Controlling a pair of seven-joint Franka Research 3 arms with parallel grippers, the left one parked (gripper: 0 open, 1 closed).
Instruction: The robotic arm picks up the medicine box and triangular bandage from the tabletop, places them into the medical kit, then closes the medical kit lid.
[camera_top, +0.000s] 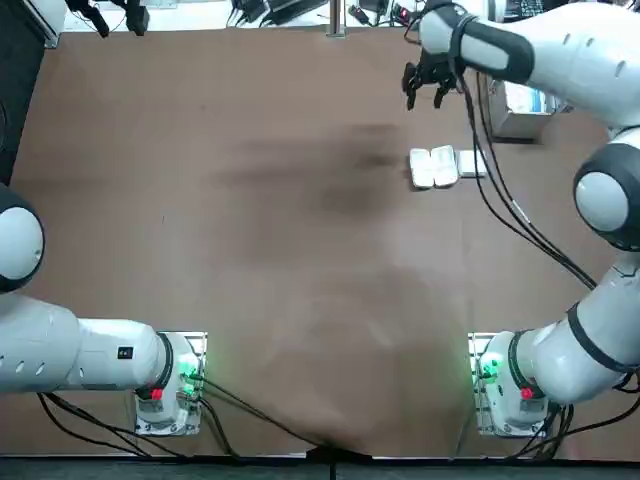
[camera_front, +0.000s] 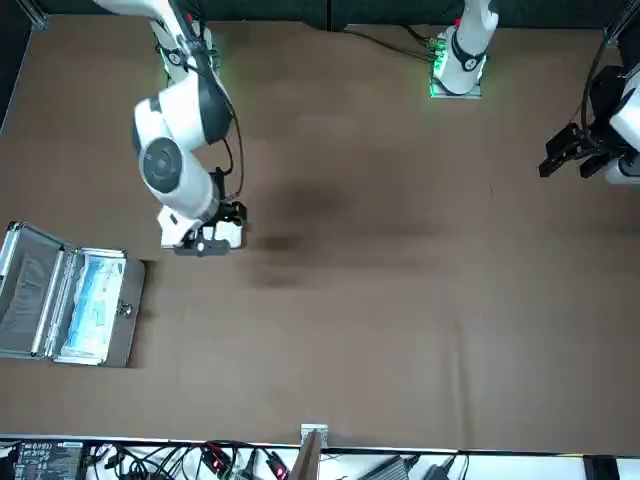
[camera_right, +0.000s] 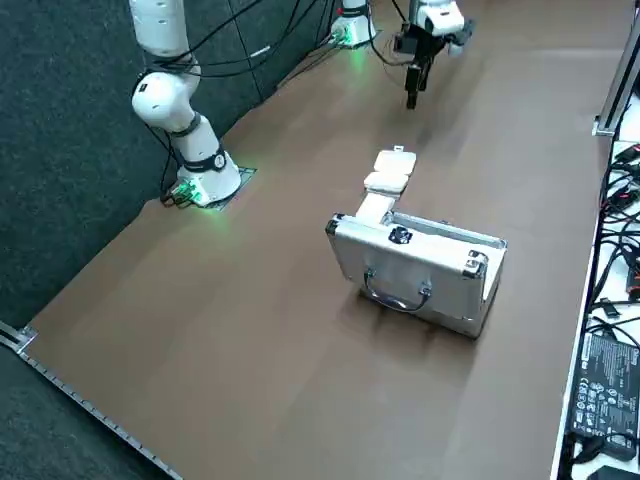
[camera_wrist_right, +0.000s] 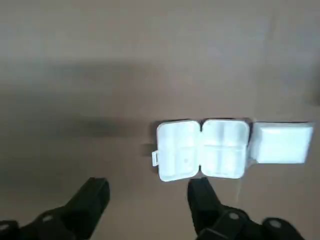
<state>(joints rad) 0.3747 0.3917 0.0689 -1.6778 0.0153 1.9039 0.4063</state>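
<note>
R arm (camera_top: 580, 60) w/ R pincer (camera_top: 424, 98) raised over far part of table (camera_top: 250, 200), nr the med. box; fingers (camera_wrist_right: 92, 197) open, apart, nothing btwn them. Med. box (camera_wrist_right: 202, 149): white plastic, hinged open flat, 2 halves side by side, small latch tab on outer edge. Triang. bandage (camera_wrist_right: 281, 143), white sq. wrapped pkt, lies just beside it, on the robot's R. Both on table. Alu med. kit (camera_front: 97, 308) is farther out & to the robot's R, lid (camera_front: 25, 295) open; pale blue/white contents visible inside. Curved handle (camera_right: 398, 302) on kit's outer side.
</note>
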